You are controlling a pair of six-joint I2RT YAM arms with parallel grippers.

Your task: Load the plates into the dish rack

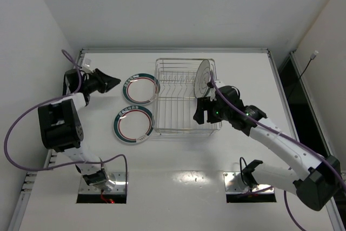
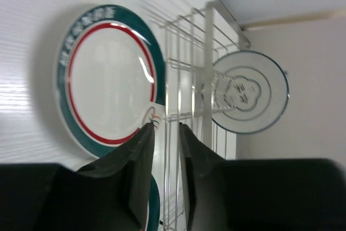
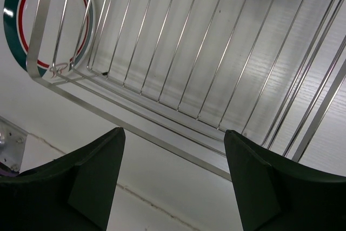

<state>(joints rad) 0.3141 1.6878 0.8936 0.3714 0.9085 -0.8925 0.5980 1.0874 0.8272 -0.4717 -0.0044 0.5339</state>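
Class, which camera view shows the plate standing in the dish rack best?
Left wrist: the plate faces it, pattern visible. Top external shows it foreshortened in the dish rack; right wrist catches only a rim sliver.

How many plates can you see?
3. Two green-rimmed plates lie on the table left of the dish rack; one patterned plate stands inside it. Another could be hidden.

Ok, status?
Left fingers narrowly open, empty, by far green-rim plate. Right fingers open at dish rack. Upright plate racked; near green-rim plate on table. Nothing blocking.

Free: rack left — plate right.
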